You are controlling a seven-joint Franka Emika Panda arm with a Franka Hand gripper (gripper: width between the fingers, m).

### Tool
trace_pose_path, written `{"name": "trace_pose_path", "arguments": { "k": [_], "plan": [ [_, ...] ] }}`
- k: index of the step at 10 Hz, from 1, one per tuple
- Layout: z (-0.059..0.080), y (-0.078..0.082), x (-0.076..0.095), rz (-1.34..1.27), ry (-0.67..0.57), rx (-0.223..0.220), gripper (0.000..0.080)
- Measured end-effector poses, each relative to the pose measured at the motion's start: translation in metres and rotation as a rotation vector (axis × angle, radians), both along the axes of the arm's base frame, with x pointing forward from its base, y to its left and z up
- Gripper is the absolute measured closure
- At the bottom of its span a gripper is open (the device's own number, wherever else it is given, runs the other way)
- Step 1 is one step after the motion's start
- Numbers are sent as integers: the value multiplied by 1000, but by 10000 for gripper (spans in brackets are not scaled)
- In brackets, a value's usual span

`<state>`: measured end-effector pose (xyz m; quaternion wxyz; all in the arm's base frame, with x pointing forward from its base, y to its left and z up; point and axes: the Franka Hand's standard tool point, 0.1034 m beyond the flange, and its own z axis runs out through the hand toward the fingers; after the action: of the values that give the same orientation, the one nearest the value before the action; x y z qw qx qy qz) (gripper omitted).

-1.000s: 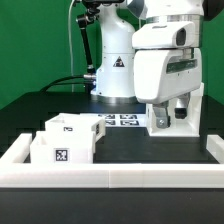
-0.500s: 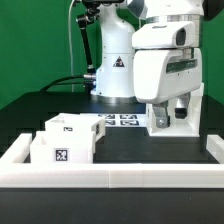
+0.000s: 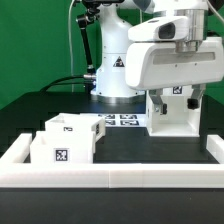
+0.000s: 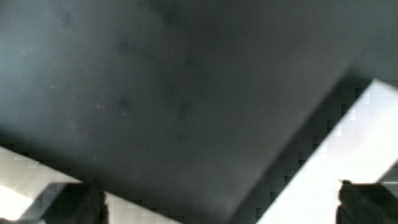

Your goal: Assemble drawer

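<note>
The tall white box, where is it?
The housing stands on the black table at the exterior view's right, beside the marker board.

Your exterior view is brightly, evenly lit; the white plastic box-shaped housing (image 3: 172, 118) nearly bleaches out. Your wrist view is soft: both dark fingertips (image 4: 71, 205) blur, the matte black table (image 4: 160, 100) between the jaws grainy.

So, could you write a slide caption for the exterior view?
Open gripper over the tall white housing; two small trays at the exterior view's left.
</note>
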<state>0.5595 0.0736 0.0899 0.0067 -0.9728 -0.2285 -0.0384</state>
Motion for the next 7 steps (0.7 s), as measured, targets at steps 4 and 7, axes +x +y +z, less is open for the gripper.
{"name": "trace_pose_path", "arguments": {
  "k": [4, 7],
  "plan": [
    [2, 4, -3, -291, 14, 37, 150],
    [21, 19, -37, -451, 27, 42, 150]
  ]
}}
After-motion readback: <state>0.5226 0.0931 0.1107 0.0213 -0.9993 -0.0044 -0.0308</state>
